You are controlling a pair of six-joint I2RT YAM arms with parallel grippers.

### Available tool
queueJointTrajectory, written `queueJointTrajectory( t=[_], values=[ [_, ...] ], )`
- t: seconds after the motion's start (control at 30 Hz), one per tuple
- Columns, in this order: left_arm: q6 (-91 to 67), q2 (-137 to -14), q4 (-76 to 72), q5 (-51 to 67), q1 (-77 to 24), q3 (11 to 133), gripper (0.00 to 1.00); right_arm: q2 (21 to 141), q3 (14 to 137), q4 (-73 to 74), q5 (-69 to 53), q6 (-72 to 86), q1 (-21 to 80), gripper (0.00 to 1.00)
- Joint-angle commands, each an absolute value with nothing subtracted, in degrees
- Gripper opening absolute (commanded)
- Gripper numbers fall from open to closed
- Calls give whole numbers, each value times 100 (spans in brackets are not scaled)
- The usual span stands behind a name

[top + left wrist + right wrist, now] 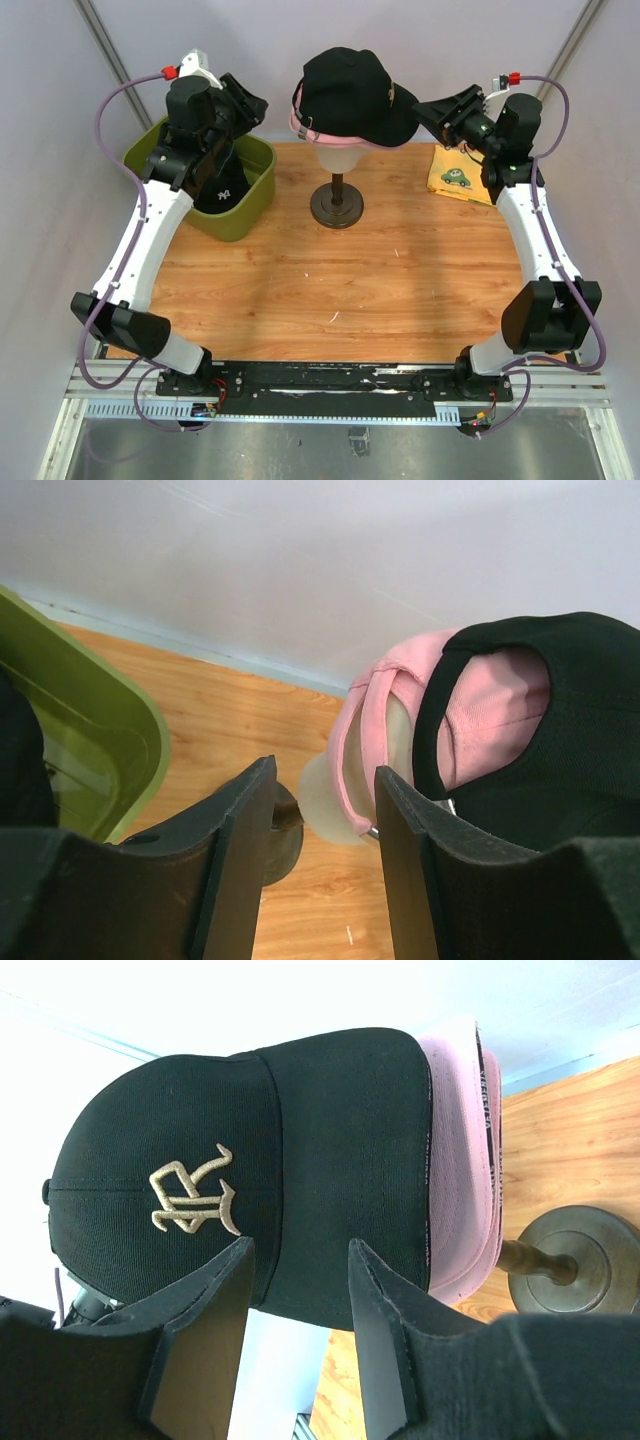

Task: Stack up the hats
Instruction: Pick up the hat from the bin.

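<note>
**Two caps on the head, one in the bin, both grippers open**

Closest to us in each wrist view are the arm's own dark fingers, so we begin there and then go to the containers.

We see only one container, the olive-green bin point(240, 225), which stands at the far left corner of the table point(350, 285). Inside it lies a second black cap point(225, 187) with a small white logo on it. We can make out nothing else in the bin.

The cream mannequin head point(335, 155) on its dark stand point(337, 205) is at the middle of the far edge. It carries the pink cap point(300, 122), and the black cap point(345, 90) sits over the pink one. Only a pink band shows under the black edge. In the right wrist view the black cap has a gold logo point(195, 1200) on its front.

The left gripper point(325, 780) is above the far side of the bin. Its jaws are well apart and nothing is between them. Through the gap we see the mannequin head, the pink cap's edge, the dark stand and the table behind.

The right gripper point(300, 1250) also has its jaws apart and grips nothing. It is just beside the brim of the black cap. We cannot tell whether a finger touches the brim.

A yellow cloth point(458, 175) with a green drawing lies flat at the far right corner, near the right arm.
</note>
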State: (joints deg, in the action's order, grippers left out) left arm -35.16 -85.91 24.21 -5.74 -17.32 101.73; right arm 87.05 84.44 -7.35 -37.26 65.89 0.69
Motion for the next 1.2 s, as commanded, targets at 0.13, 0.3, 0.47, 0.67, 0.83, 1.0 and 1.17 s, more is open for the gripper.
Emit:
queueJointTrajectory(
  t=[0.13,0.3,0.47,0.67,0.83,1.0,1.17],
  values=[
    [-3580,-8087,2349,-890,-1675,9719,49,8411,8400,-453,-3603,6140,246,44],
    [-3645,-7928,2338,-904,-1645,9451,49,8287,8366,-213,-3499,5934,263,44],
    [-3728,-7777,2363,-955,-1635,9203,50,8144,8297,59,-3325,5706,306,44],
    [-3826,-7471,2425,-1117,-1626,8754,50,7921,8176,404,-3013,5393,416,44],
    [-3875,-7189,2480,-1222,-1622,8443,50,7779,8206,737,-2687,5099,661,44],
    [-3904,-6957,2542,-1274,-1609,8245,50,7649,8222,1002,-2444,4897,845,44],
    [-3965,-6799,2612,-1283,-1595,8105,51,7514,8227,1253,-2235,4698,1025,44]
  ],
)
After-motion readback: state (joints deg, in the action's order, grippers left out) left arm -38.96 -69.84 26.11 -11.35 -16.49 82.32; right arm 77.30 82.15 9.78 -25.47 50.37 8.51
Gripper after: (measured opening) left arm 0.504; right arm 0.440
